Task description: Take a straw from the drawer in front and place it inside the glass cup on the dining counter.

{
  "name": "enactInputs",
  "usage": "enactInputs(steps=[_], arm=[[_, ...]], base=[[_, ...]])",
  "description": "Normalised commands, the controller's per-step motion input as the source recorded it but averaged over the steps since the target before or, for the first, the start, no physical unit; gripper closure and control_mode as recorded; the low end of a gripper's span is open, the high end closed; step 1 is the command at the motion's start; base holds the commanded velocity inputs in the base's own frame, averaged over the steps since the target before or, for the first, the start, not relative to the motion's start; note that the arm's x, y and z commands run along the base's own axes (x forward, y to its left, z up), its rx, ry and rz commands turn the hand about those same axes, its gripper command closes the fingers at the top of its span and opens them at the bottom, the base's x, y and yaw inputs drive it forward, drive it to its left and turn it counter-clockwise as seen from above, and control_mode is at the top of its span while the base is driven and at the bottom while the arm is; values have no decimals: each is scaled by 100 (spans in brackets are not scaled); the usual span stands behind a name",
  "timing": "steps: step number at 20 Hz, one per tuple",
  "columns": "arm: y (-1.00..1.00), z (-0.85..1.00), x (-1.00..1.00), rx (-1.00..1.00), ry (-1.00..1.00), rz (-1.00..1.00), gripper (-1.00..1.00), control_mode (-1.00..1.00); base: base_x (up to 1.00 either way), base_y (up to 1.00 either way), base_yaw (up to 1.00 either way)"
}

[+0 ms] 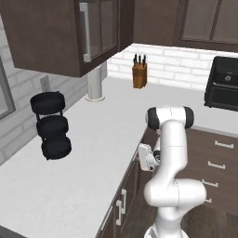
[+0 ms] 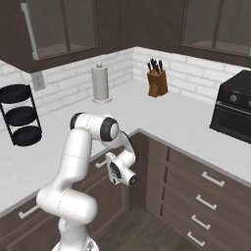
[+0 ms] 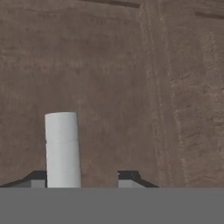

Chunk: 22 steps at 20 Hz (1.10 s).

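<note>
Drawer point(image 3: 109, 65) tucked right under the edge of the big white countertop point(image 1: 83, 162), seen up close from the hand camera: flat dark brown front, faint wood grain, matte, no frills. Looks shut, at a guess, with the front sitting level with the cabinet faces around it. Probably a bit reluctant to get moving, then smooth on its runners, so best pulled straight out rather than at an angle. Only sensible place to grab: the pale metal bar handle point(image 3: 62, 148), round, smooth, maybe a touch slippery, rigid enough to take a firm pinch. Hand point(image 3: 83, 177) down low at the cabinet front, straddling that bar, partly closed but not clamped: one dark fingertip point(image 3: 37, 177) right up against the bar, a clear gap on the other side. Straw presumably lying inside the drawer, so only a guess about its exact spot. Expecting something light, stiff and pencil-slim, with a slick surface, likely to roll or skid away from a sloppy pinch. Best taken around mid-length, gently, squarely across the width, to avoid flicking it out on the way to the glass cup. Very much the first step of the job, honestly.
</note>
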Motion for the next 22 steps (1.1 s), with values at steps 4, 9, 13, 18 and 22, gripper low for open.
enactInputs(steps=[4,9,13,18,22], arm=[[0,-44,0,0,9,0,100,-100],[0,-28,-16,0,2,-3,100,-100],[-30,-14,-66,1,0,-9,100,-100],[-44,-14,-73,3,0,-5,100,-100],[-55,-7,-81,6,2,-5,100,-100]], base=[[0,0,0],[0,0,0],[0,0,0],[0,0,0],[0,0,0]])
